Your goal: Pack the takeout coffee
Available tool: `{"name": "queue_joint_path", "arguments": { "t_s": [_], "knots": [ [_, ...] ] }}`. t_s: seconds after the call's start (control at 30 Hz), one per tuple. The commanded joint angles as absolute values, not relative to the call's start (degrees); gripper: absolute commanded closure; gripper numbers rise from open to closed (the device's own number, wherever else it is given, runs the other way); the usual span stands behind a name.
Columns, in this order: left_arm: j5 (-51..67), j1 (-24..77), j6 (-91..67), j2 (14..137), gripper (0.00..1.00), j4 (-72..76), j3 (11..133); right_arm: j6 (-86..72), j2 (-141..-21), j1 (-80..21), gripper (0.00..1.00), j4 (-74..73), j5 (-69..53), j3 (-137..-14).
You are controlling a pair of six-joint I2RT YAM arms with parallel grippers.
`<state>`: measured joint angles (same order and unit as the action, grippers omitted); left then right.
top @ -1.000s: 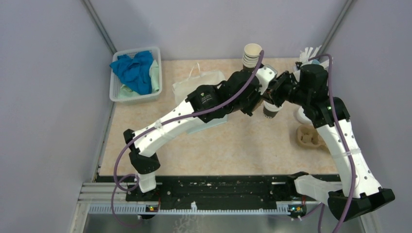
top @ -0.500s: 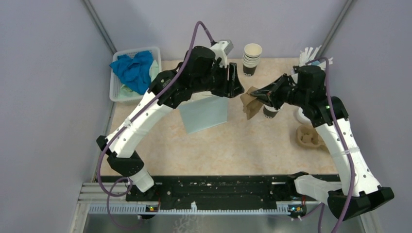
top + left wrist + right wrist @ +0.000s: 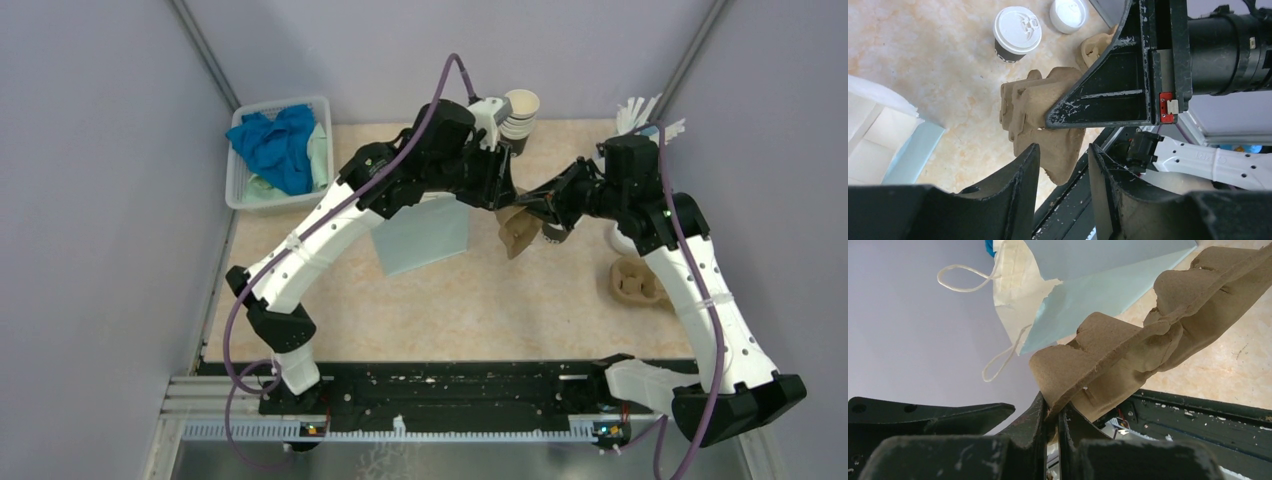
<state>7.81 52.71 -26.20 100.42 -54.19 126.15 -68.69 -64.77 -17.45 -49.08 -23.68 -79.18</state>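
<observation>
Grip on a pulp carrier (image 3: 1128,355) by the right gripper (image 3: 1053,412), with the left gripper (image 3: 1062,150) half spread beside it.

Clenched tight on one edge of the brown carrier, holding it tilted and clear of the table (image 3: 923,65). Just beyond those fingertips, faced by the left gripper's fingers (image 3: 1013,190), parted with a plain gap; the carrier's lower corner visible in line with that gap, but touching or not cannot be told. Farther past the left gripper's tips, beyond the carrier: the takeout coffee (image 3: 1017,32), upright on the table with its white sip lid on, apart from both grippers. Just beyond the cup, a loose white lid (image 3: 1068,13). Past the carrier from the right gripper's hold, a pale blue paper bag (image 3: 1098,290), its open top white, with string handles.
</observation>
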Motion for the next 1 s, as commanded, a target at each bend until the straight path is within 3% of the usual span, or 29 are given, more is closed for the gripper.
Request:
{"name": "queue_joint_path", "arguments": {
  "t_s": [0.0, 0.2, 0.5, 0.87, 0.97],
  "knots": [
    [6.8, 54.3, -22.5, 101.9, 0.56, -54.7, 129.7, -69.8, -64.1, -17.8, 0.99, -47.8, -24.7, -80.9],
    [6.3, 56.2, -21.3, 103.0, 0.63, -54.6, 130.1, -69.9, -64.1, -17.8, 1.0, -47.8, -24.5, -80.5],
    [3.5, 57.9, -19.7, 105.0, 0.65, -57.3, 131.8, -70.4, -64.3, -17.8, 1.0, -47.2, -24.9, -80.4],
    [-3.4, 59.6, -17.0, 108.6, 0.79, -61.5, 136.1, -70.7, -64.2, -17.8, 1.0, -46.8, -25.1, -79.5],
    [-6.3, 60.1, -16.4, 108.8, 0.91, -62.1, 136.7, -70.5, -64.2, -17.8, 1.0, -46.7, -25.1, -79.5]
  ]
}}
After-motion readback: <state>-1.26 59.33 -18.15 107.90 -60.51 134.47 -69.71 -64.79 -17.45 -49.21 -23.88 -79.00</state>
